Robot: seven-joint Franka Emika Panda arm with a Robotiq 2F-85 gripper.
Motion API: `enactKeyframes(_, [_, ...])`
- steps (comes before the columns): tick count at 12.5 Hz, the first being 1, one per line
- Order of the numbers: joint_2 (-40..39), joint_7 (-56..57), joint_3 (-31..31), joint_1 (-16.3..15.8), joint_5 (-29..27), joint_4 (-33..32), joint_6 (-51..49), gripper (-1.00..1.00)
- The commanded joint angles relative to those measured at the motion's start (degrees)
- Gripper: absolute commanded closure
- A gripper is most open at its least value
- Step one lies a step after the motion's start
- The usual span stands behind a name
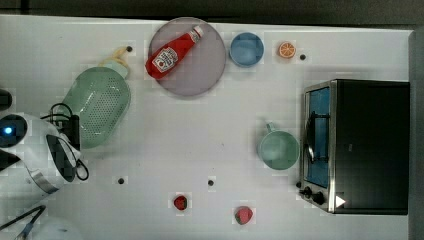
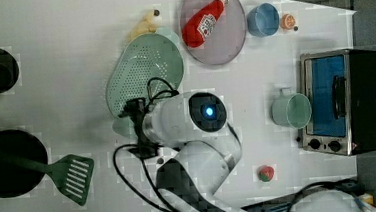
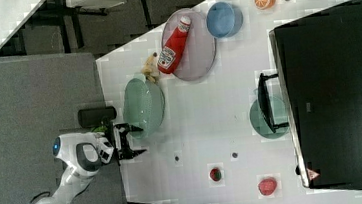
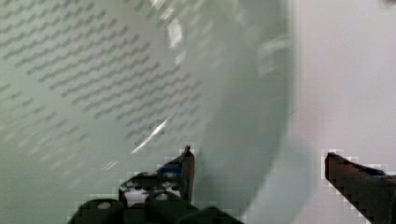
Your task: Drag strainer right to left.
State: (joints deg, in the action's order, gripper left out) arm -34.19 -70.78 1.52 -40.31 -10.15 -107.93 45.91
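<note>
Wrist view puts the gripper (image 4: 259, 161) right at the strainer (image 4: 116, 79): my fingers are spread wide and hold nothing, with one fingertip (image 4: 187, 156) over the inside of the bowl and the other out over the bare table (image 4: 345, 70), so the rim wall runs between them. Whether either finger touches the plastic I cannot tell.

From the top view, the strainer (image 1: 100, 105) lies at the end of the table nearest my arm, beside the grey plate (image 1: 200, 70) that carries the ketchup bottle (image 1: 172, 51). The mug (image 1: 278, 149) and the toaster oven (image 1: 357, 145) sit well apart from my fingers, on the far side of the strainer.

I judge the strainer to be light, stiff, thin-walled plastic, smooth enough to slide easily across the table and unlikely to break. Being so light, it may tip or pivot if I pull high on the wall. The rim between my fingers looks like the right hold: pinch it, or hook the inner finger behind it, and keep the pull low and steady.
</note>
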Motion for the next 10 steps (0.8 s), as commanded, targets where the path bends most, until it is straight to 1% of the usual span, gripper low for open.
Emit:
enactKeyframes(1, [11.2,17.5,-6.4,1.9,1.9,0.8,-9.2,-1.00])
enactKeyframes(4, [22.5,30.0,-16.0,2.5,4.4,1.0,-20.2,-1.00])
enactKeyframes(5, [26.1,34.5,-19.3,2.7,6.6,1.0,-24.2,-1.00])
enactKeyframes(8, [36.1,49.5,-28.0,3.1,16.1,1.0,-35.1,-1.00])
enactKeyframes(9, [38.8,55.0,-30.5,3.3,18.5,0.9,-36.9,-1.00])
enactKeyframes(10, [41.1,59.8,-32.8,3.6,19.0,0.7,-38.3,-1.00])
